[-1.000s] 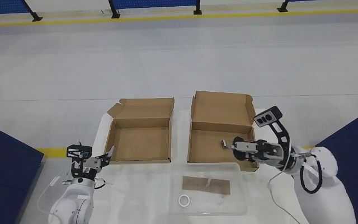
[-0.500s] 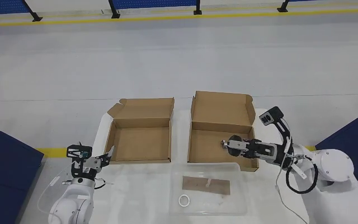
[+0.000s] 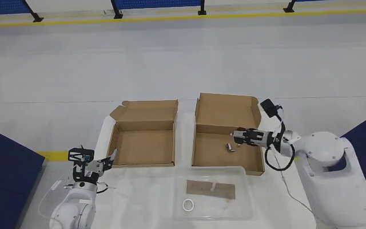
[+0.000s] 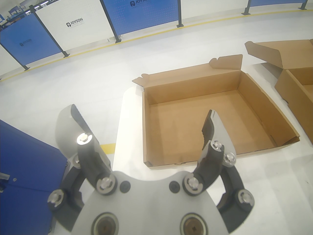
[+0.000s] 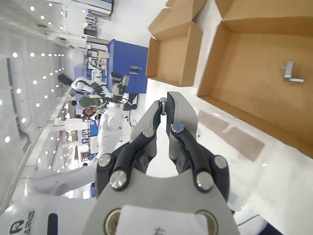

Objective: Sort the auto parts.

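Lower centre of the top view, a clear tray (image 3: pixel 246 194) holds a white ring (image 3: pixel 187 204). Lower left, the left gripper (image 3: pixel 110 159) gapes wide, holding nothing, just beside the left cardboard box (image 3: pixel 143 147). Right of centre, a small silver L-shaped bracket (image 3: pixel 230 147) lies inside the right cardboard box (image 3: pixel 211 153). Just up-frame, the right gripper (image 3: pixel 234 136) pinches a tiny silver stud (image 5: pixel 163 105).

A pale grey floor (image 3: pixel 171 63) spreads out, crossed by a yellow line (image 3: pixel 171 18). Blue and white partitions (image 4: pixel 137 5) on black posts (image 4: pixel 106 13) stand along it. Rows of ceiling lights (image 5: pixel 32 54) shine over the hall.
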Motion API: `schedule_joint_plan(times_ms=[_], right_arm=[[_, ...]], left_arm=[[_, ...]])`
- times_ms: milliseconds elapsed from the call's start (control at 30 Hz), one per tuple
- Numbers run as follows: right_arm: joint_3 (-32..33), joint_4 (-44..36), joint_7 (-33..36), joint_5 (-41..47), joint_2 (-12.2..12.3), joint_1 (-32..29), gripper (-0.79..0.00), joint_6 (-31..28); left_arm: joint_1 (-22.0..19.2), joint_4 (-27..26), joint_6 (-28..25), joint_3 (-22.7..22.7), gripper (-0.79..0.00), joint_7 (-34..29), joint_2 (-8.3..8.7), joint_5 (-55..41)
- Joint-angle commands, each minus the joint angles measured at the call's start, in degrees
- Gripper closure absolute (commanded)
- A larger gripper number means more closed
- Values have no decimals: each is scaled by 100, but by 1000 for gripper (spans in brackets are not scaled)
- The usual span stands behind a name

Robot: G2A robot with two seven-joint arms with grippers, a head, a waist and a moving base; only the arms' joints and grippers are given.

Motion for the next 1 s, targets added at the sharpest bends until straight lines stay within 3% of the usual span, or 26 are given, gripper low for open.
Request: schedule_joint_plan(times_ms=[0, 100, 467, 600, 767, 967], right_arm=[[-277, 312, 8, -244, -4, 310, 0, 80], [-683, 673, -63, -377, -38, 645, 0, -43], [-673, 671, -224, -431, -34, 608, 0, -36], [-801, 772, -364, -1005, -14, 889, 0, 614], [-1623, 1216, -438, -2149, -69, 1562, 0, 1629], [-2464, 1658, -536, -2609, -227, 2042, 0, 2383]], left_arm=[[0, 0, 0, 0, -785, 0, 0, 0], [0, 0, 0, 0, -785, 0, 0, 0], [0, 0, 0, 0, -785, 0, 0, 0], [0, 0, 0, 0, -785, 0, 0, 0], [0, 0, 0, 0, -785, 0, 0, 0], [0, 0, 0, 0, -785, 0, 0, 0]])
